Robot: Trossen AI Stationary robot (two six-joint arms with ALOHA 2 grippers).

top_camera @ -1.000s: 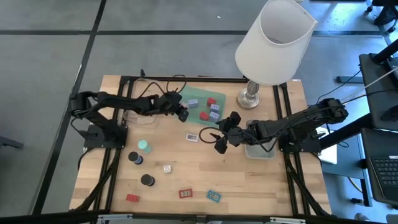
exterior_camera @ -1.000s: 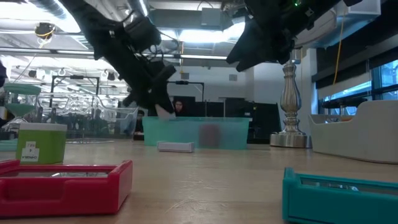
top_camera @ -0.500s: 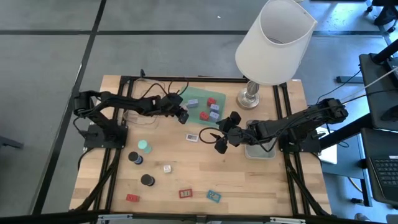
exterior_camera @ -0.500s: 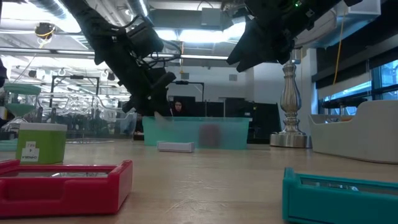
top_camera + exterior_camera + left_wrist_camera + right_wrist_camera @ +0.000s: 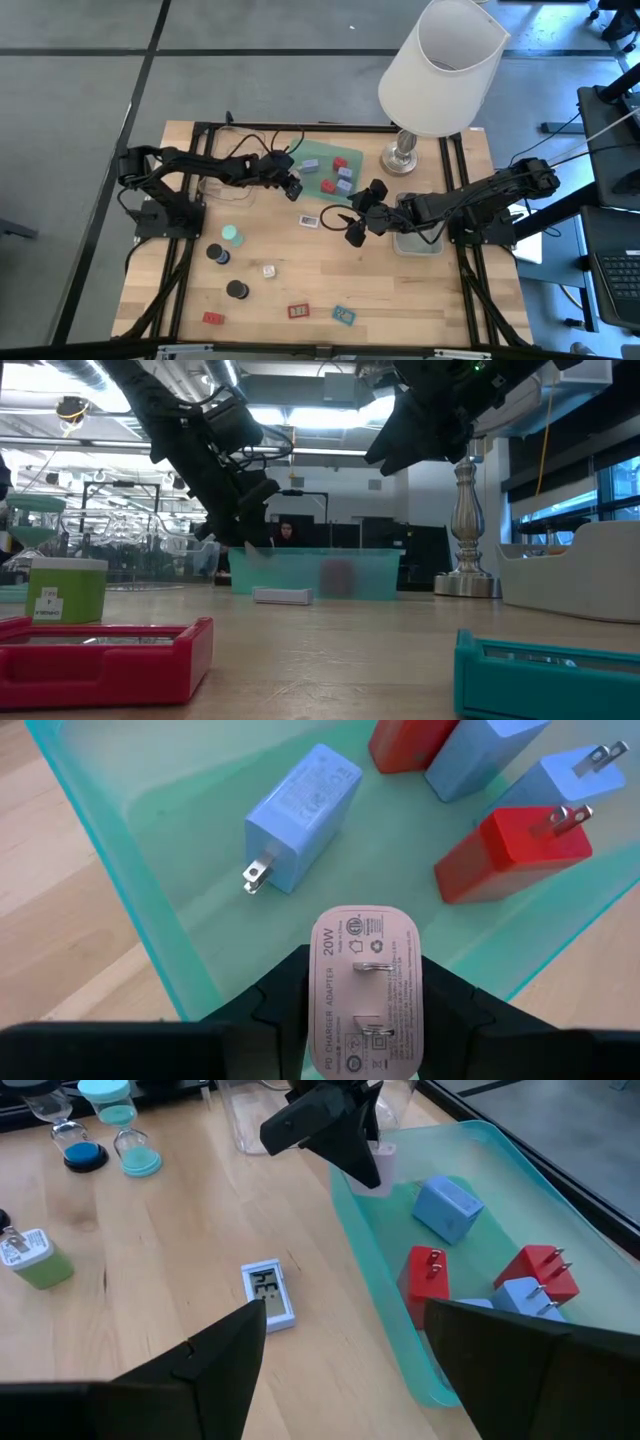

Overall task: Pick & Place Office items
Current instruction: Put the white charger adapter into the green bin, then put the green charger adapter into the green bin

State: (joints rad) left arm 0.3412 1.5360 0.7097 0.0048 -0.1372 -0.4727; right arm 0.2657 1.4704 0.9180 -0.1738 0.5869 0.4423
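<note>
My left gripper (image 5: 291, 184) is shut on a white-pink charger block (image 5: 365, 988) and hovers over the near-left edge of the green tray (image 5: 140, 850). In the tray lie a blue block (image 5: 300, 812), red blocks (image 5: 512, 852) and lavender blocks (image 5: 560, 778). My right gripper (image 5: 345, 1318) is open, above the table's middle, near a small white timer (image 5: 268, 1292). Scattered on the near table are round pieces (image 5: 237, 290), a mint one (image 5: 232, 236), a green-white block (image 5: 268, 270), and flat red (image 5: 299, 311) and teal (image 5: 344, 315) rectangles. My left gripper pinches the white-pink charger block by its two narrow sides (image 5: 318, 992), one finger (image 5: 278, 1012) on each side. The prong face points toward the wrist. The block is level with the tray's edge (image 5: 382, 1152).
A big white-shaded lamp (image 5: 440, 70) stands at the far right. A grey tray (image 5: 418, 242) lies under the right arm and a clear tray (image 5: 222, 190) under the left arm. Bare wood lies between the timer and the near pieces.
My left gripper, still holding the charger block, has come down slightly. The right arm has kept still.
</note>
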